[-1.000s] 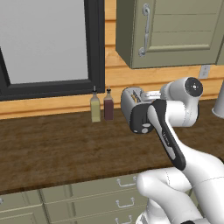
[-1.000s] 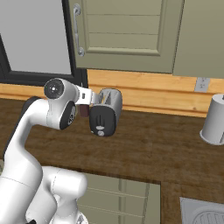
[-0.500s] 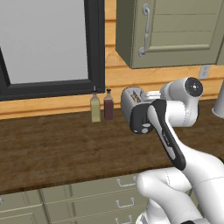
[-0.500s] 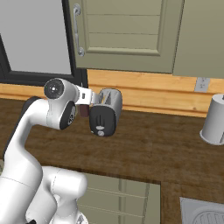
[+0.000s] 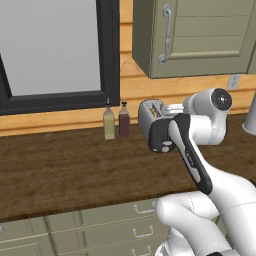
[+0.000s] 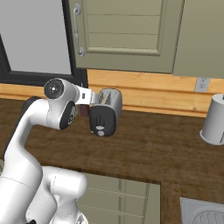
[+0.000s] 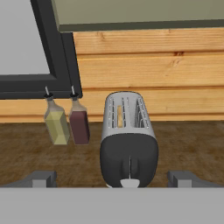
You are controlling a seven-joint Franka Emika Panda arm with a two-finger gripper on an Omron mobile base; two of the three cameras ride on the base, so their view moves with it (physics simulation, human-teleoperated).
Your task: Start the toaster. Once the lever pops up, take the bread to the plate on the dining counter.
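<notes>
Spread to full width and grasping nothing, the jaws of the dark two-finger gripper (image 7: pixel 118 178) straddle the near end of the small silver-white boxy toaster (image 7: pixel 128 142), 1 tip on each side of its dark end panel. Compared with a second ago nothing has shifted: arm, toaster and both bottles sit just as before, and starting the toaster is, by my judgement, already done. A tan bread slice (image 7: pixel 120 116) shows in the left slot. The toaster stands at the far side of the dark wood-grain counter (image 5: pixel 60 170), close to the plank wall. 2 small bottles, the yellow-green bottle (image 7: pixel 56 124) and the dark red bottle (image 7: pixel 79 123), stand just left of it; right of it the countertop lies open, with a grey cylindrical canister (image 6: pixel 214 120) well apart.
</notes>
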